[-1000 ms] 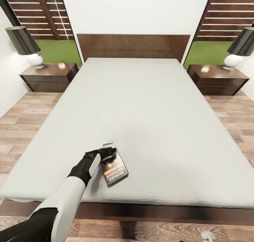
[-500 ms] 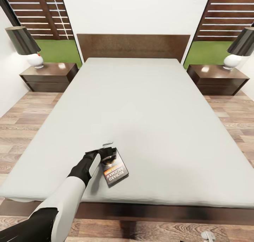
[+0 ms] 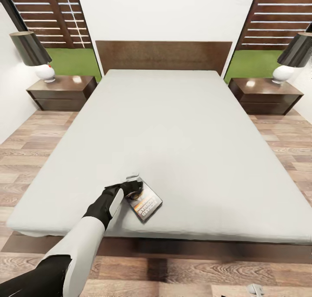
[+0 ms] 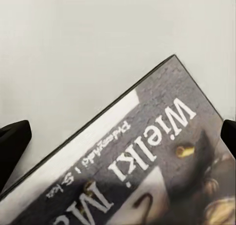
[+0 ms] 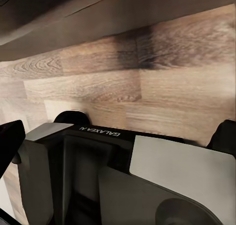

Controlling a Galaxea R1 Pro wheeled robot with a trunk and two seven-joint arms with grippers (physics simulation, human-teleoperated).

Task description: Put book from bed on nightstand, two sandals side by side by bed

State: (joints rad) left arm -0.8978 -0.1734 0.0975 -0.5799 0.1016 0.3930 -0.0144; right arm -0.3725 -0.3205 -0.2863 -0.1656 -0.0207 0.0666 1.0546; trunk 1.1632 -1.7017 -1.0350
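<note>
The book (image 3: 146,203) lies near the foot of the bed (image 3: 182,128), dark cover up, skewed to the bed's edge. My left gripper (image 3: 133,188) rests over the book's far corner. In the left wrist view the book (image 4: 162,161) lies between the two black fingertips (image 4: 14,139), which stand wide apart on either side of its corner. My right gripper (image 5: 118,136) hangs low over the wood floor, open and holding nothing. One nightstand (image 3: 63,88) stands left of the headboard, the other nightstand (image 3: 265,92) right of it. The two sandals are out of view.
Each nightstand carries a lamp with a black shade (image 3: 29,49) (image 3: 297,50) on a white base. Wood-plank floor (image 3: 26,158) runs along both sides of the bed. In the right wrist view the robot's own base (image 5: 123,180) sits below the gripper.
The view has drawn back a little from the bed. The book has swung round under my left gripper, its near end now pointing more to the right.
</note>
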